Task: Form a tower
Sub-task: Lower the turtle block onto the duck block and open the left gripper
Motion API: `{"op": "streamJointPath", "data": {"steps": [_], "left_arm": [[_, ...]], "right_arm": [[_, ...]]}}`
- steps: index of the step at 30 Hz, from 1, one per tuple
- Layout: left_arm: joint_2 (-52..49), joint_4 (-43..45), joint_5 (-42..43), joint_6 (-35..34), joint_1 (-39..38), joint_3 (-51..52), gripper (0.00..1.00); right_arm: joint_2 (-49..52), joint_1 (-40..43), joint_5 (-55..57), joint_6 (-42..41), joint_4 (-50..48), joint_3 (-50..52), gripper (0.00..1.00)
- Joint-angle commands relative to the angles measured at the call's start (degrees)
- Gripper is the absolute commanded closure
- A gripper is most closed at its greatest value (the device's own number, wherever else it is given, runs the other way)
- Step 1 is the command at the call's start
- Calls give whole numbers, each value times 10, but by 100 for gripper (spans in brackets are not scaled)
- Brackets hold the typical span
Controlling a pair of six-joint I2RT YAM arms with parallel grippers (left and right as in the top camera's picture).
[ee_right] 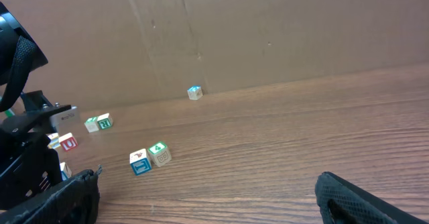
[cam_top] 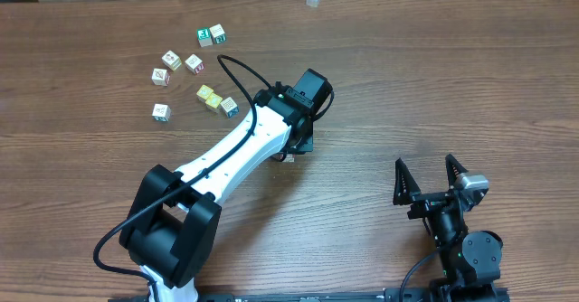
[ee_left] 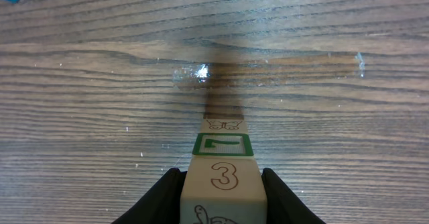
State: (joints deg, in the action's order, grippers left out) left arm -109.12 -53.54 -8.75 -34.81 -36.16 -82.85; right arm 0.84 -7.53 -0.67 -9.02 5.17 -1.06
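The tower (ee_left: 223,145) stands near the middle of the bench, our left end effector (ee_left: 222,184) closed on its cube marked 3. If we release crookedly or nudge sideways, the narrow column may topple.

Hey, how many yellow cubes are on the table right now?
2. One yellow cube and a second yellow cube sit side by side left of the left arm; more may hide under it.

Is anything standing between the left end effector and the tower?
Nothing visible does. The left end effector has its fingers against both sides of the top cube of the tower, with no gap or object between them.
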Motion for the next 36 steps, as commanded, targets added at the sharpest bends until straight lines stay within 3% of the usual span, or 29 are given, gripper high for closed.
{"op": "streamJointPath", "data": {"steps": [1,25,30,34,36], "left_arm": [[-3,2,4,31,-3,4,67],[-3,2,5,31,-3,4,68],[-3,2,5,31,-3,4,58],[-3,2,5,31,-3,4,36],[-3,2,5,31,-3,4,32]], "right_arm": [[-7,2,0,-3,-3,6,0],[-7,2,0,-3,-3,6,0],[-7,2,0,-3,-3,6,0],[-7,2,0,-3,-3,6,0],[-7,2,0,-3,-3,6,0]]}}
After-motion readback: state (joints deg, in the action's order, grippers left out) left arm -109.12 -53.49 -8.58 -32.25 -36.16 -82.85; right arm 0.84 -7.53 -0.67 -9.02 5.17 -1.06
